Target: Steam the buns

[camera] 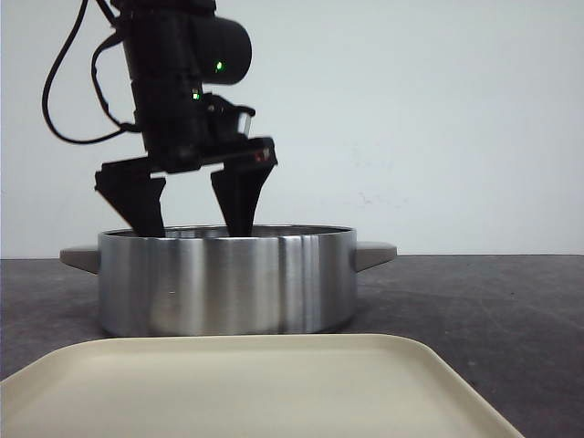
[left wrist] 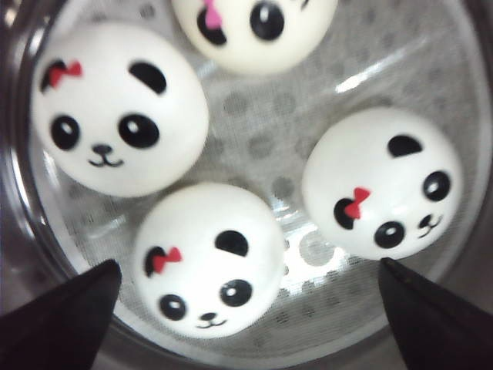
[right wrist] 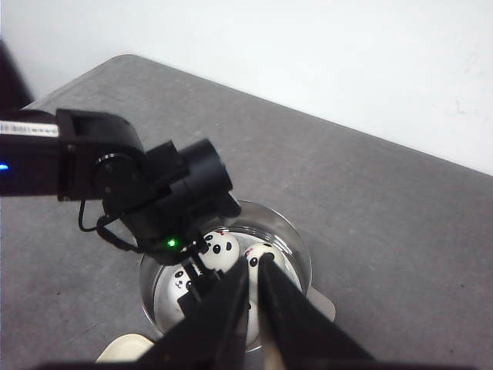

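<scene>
The four buns (left wrist: 208, 258) lie on the perforated floor inside the steel pot (camera: 228, 283), directly under the left claw (camera: 192, 214), whose fingers stand spread wide and empty, tips dipped just past the rim. The nearest bun sits between the two fingertips (left wrist: 62, 316), another just beside the far tip. They look glossy, smooth and domed, so probably light, slippery and easily dented; a gentle pinch across the widest part of the sides, low on the dome, seems the safest hold. The front view hides the buns wholly behind the pot wall but shows the cream tray (camera: 255, 383) in front and the bench (camera: 484, 301). The right wrist view shows the right claw (right wrist: 254, 270) closed, empty, hanging above the pot.
</scene>
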{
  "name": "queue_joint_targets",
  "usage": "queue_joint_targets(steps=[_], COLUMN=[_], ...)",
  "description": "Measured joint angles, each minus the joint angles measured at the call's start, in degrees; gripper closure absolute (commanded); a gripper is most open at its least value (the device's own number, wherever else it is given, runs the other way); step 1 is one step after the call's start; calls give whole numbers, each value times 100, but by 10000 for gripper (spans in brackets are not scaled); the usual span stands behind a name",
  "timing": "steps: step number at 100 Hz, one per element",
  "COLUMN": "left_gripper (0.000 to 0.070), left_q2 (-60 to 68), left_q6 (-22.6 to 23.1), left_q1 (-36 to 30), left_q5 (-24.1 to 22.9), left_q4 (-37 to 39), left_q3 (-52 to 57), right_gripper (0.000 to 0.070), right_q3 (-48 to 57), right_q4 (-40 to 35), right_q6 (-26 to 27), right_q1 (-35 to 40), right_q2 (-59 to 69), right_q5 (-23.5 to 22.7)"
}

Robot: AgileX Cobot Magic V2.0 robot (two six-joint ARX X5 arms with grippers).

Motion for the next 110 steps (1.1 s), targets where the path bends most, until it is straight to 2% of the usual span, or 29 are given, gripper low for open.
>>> queue_joint_targets(steps=[8, 21, 26, 33, 44, 52, 68, 81, 91, 110], left_gripper=[0, 1, 54, 163, 320, 405, 506, 584, 700, 700], left_q2=[-33, -367, -704, -1279, -2192, -2712, -3696, -4675, -5462, -6752], left_q6=[-13, -179, -223, -264, -286, -321, -452, -525, -516, -592], left_q1=[15, 26, -9, -122, -400, -575, -780, -898, -901, -901], left_q5=[0, 138, 219, 221, 173, -33, -605, -728, -745, -758], left_q4=[-61, 118, 317, 566, 730, 708, 658, 684, 844, 1325], left_q3=[76, 74, 74, 74, 94, 94, -356, -966, -1563, -2927], right_gripper=[688, 688, 688, 688, 688, 688, 688, 688, 688, 688], right_q3=[-15, -341, -586, -1045, -1908, -2527, -3329, -3558, -3600, -3600], right_q4=[9, 109, 199, 535, 1475, 2319, 3652, 4360, 5069, 5545], right_q6=[-2, -2, 0, -2, -2, -42, -315, -560, -765, -1093], right_q1=[0, 0, -2, -2, -2, -2, 0, 0, 0, -2], right_q2=[0, -22, -37, -90, -256, -396, -444, -428, -428, -433], right_q5=[101, 691, 822, 846, 586, 293, -415, -564, -584, -605])
